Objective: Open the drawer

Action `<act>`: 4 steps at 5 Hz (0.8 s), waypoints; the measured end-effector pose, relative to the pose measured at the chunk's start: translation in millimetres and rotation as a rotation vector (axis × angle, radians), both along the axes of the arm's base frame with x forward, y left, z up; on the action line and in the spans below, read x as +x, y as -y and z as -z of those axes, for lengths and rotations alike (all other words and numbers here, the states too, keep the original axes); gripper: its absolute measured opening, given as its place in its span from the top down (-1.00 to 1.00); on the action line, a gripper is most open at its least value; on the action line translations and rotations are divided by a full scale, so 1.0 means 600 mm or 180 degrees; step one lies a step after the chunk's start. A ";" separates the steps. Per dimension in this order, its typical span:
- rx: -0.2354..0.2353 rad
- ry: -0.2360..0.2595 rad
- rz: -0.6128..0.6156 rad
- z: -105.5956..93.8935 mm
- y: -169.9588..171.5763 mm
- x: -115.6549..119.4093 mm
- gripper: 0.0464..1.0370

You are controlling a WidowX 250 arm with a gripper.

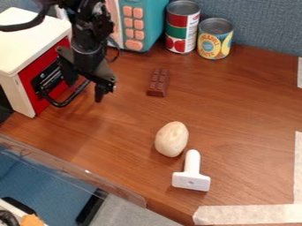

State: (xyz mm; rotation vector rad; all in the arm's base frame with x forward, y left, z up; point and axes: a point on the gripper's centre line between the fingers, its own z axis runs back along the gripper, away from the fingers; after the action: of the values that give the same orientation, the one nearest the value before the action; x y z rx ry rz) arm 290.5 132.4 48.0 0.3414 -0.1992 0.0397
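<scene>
So the drawer front [28, 83] is bright red with a black handle [59, 105], in a creamy white cabinet [29, 37]. Toy microwave [152, 22]'s teal with salmon buttons. One can [182, 26]'s banded red, green and white, the other [214, 42] yellow and blue. Chocolate bar [158, 83]'s brown, tabletop [247, 97]'s reddish-brown woodgrain.

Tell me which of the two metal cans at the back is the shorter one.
The cylindrical metal can with the yellow label, on the right. Its body is visibly shorter than the red, green and white can beside it.
</scene>
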 end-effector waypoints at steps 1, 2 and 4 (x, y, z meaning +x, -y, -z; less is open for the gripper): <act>-0.0003 -0.0037 -0.0008 0.006 -0.009 0.004 -0.92; -0.0033 -0.0101 -0.0023 0.020 -0.011 0.007 -0.92; -0.0115 -0.0198 -0.0127 0.036 -0.006 0.002 -0.41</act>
State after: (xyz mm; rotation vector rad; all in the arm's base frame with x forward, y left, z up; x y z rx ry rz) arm 291.5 135.9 26.6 0.3103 -0.1301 0.0719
